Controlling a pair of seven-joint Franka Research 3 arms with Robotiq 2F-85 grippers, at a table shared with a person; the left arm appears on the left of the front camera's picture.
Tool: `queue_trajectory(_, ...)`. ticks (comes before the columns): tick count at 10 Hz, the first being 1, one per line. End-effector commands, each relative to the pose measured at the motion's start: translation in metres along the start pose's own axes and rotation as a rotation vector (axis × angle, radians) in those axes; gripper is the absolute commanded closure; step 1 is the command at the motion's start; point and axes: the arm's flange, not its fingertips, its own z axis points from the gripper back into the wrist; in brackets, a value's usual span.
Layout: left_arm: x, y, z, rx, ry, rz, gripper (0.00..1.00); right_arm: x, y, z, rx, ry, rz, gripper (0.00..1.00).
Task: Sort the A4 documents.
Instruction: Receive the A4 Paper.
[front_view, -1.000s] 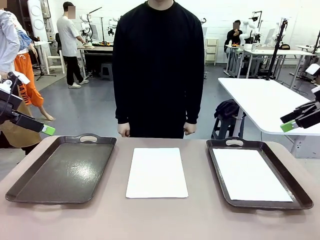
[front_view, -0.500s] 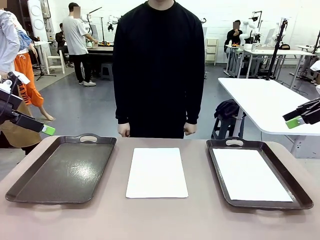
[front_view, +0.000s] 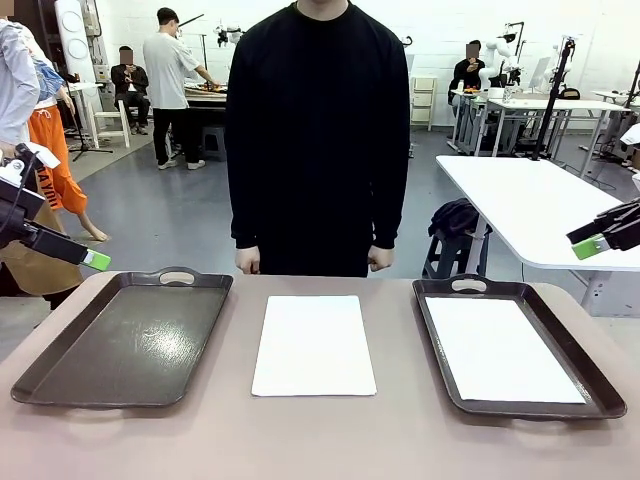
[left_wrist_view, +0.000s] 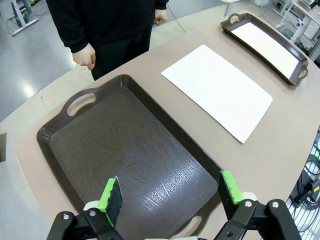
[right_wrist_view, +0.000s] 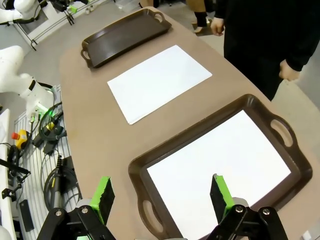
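One white A4 document (front_view: 314, 345) lies flat on the table's middle between two dark brown trays; it also shows as the white sheet (left_wrist_view: 218, 90) and sheet (right_wrist_view: 159, 80) in the wrist views. Another A4 document (front_view: 502, 349) lies inside the right tray (front_view: 596, 382), seen close below my right gripper (right_wrist_view: 162, 196), which is open and raised above that tray's near end. My left gripper (left_wrist_view: 171, 195) hangs open above the bare left tray (left_wrist_view: 60, 160). In the front view the left gripper (front_view: 92, 259) and right gripper (front_view: 592, 243) hover at the picture's edges.
A person in black stands at the far side of the table (front_view: 320, 440), hands (front_view: 247, 260) down by the edge. The left tray (front_view: 130, 330) holds nothing. A white table (front_view: 530, 205) stands behind on the right. Cables lie coiled beside the table.
The right gripper has drifted slightly up and to the right. The left gripper, papers and trays have not moved.
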Motion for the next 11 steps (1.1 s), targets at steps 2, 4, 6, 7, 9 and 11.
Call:
queue_trajectory(2,-0.0028,0.0033,-0.001,-0.015,-0.009,-0.015,0.0,0.0012,0.0009,0.0,0.004,-0.005,0.005,0.0)
queue_trajectory(4,-0.0028,0.0033,-0.001,-0.015,-0.009,-0.015,0.0,0.0012,0.0009,0.0,0.004,-0.005,0.005,0.0)
queue_trajectory(6,-0.0028,0.0033,-0.001,-0.015,-0.009,-0.015,0.0,0.0012,0.0009,0.0,0.004,-0.005,0.005,0.0)
queue_trajectory(7,-0.0028,0.0033,-0.001,-0.015,-0.009,-0.015,0.0,0.0012,0.0009,0.0,0.004,-0.005,0.005,0.0)
queue_trajectory(9,-0.0028,0.0033,-0.001,-0.015,-0.009,-0.015,0.0,0.0012,0.0009,0.0,0.004,-0.005,0.005,0.0)
queue_trajectory(11,-0.0028,0.0033,-0.001,-0.015,-0.009,-0.015,0.0,0.0012,0.0009,0.0,0.004,-0.005,0.005,0.0)
